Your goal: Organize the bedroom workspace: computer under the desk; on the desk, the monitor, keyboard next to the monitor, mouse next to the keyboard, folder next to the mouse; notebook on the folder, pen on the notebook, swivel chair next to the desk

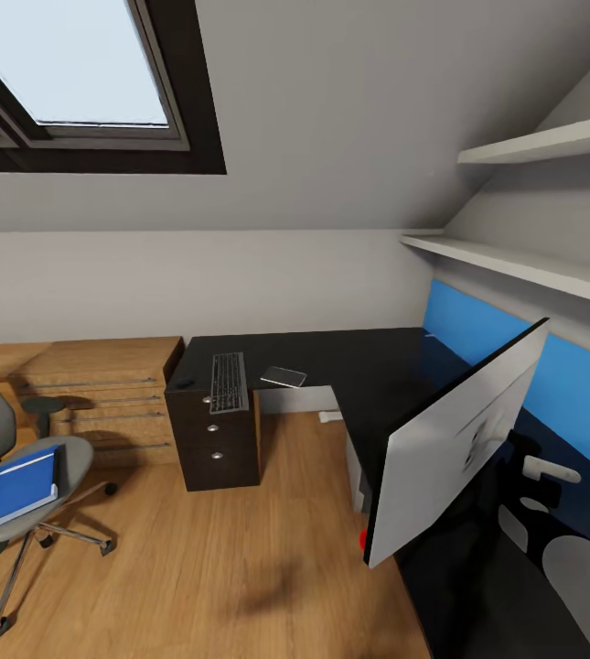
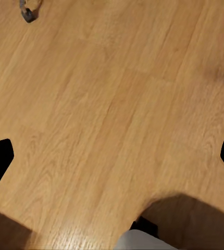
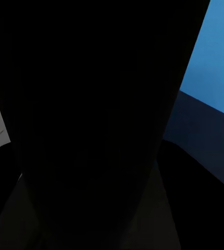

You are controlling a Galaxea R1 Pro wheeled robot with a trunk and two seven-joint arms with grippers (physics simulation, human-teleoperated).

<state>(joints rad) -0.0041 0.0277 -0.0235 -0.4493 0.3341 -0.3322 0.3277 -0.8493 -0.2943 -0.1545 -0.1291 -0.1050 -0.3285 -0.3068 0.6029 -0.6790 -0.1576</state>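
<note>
Head view is showing the monitor [image 1: 459, 448] held tilted above the desk [image 1: 368, 366] by my right gripper; the folder [image 1: 22, 483] is lying on the swivel chair [image 1: 70, 458]; my left hand is empty.

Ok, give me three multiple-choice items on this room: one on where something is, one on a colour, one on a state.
1. Where does the folder lie?
A. On the swivel chair seat
B. On the desk
C. On the floor

2. What colour is the panel behind the desk?
A. Red
B. Bright blue
C. Green

3. How is the monitor positioned?
A. Upright, screen facing the camera
B. Flat on the floor
C. Tilted, its white back facing the camera

Answers:
1. A, the blue folder rests on the grey seat at the head view's left.
2. B, a blue strip runs along the wall above the black top.
3. C, the head view shows its white back leaning over the desk's near part.
</note>
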